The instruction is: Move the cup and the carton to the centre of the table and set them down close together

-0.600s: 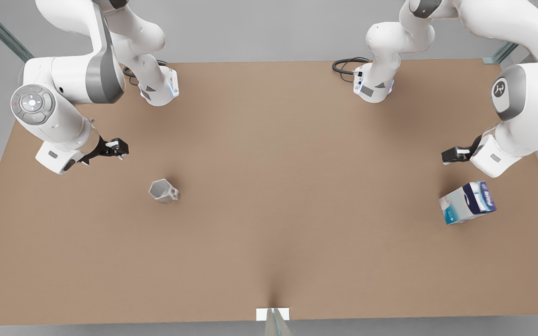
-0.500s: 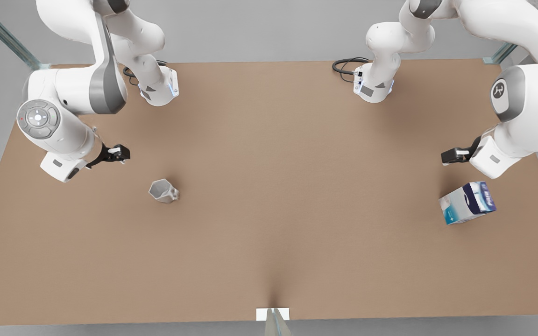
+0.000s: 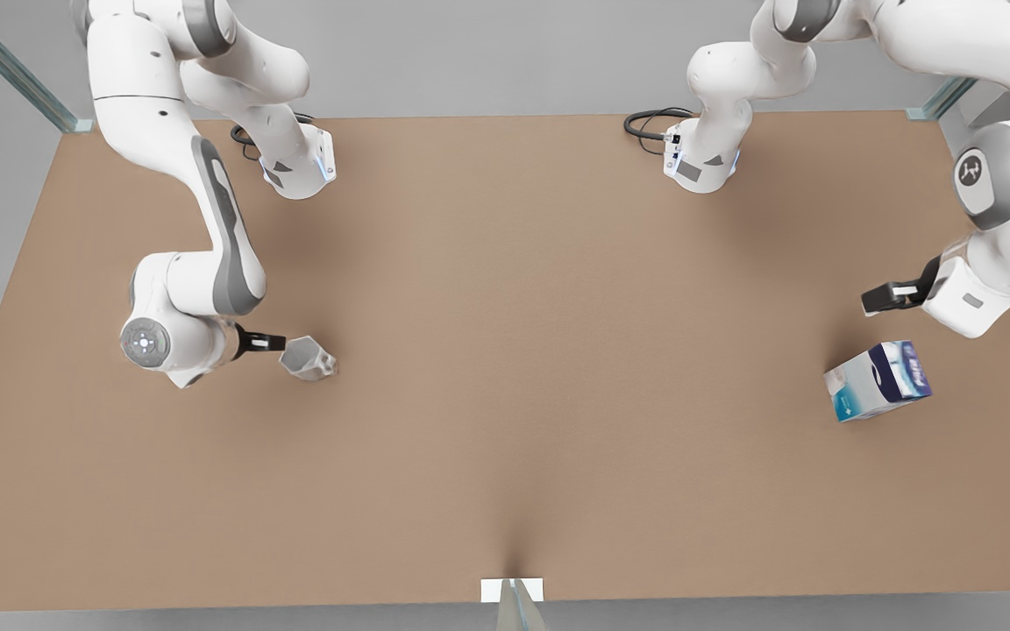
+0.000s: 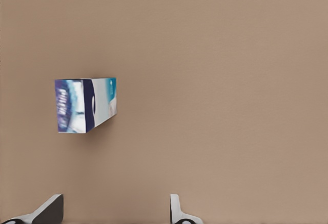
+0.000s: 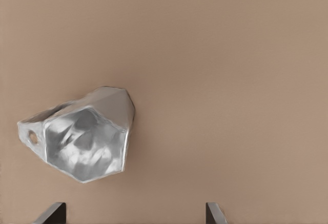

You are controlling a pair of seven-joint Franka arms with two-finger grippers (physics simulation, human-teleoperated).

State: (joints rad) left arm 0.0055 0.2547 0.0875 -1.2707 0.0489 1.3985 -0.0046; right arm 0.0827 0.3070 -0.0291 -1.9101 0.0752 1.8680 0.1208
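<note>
The pale faceted cup (image 3: 306, 358) stands on the table (image 3: 505, 289) toward the front view's left; the right wrist view looks into its mouth (image 5: 84, 139), handle to one side. My right gripper (image 3: 273, 342) is just beside it, open, its fingertips (image 5: 51, 212) apart with nothing between. The white and navy carton (image 3: 878, 381) lies near the front view's right edge, and shows too in the left wrist view (image 4: 86, 105). Hovering behind the carton, my left gripper (image 3: 880, 300) is open, with its fingertips (image 4: 177, 211) wide apart.
Two arm bases (image 3: 299, 166) (image 3: 702, 162) stand at the table's far edge, a black cable (image 3: 650, 123) beside each. A small white tab (image 3: 512, 590) marks the near edge. Bare tabletop stretches between cup and carton.
My right gripper swung forward and down from behind the cup to right beside it. My left gripper drifted toward the front view's right. Cup and carton stayed put.
</note>
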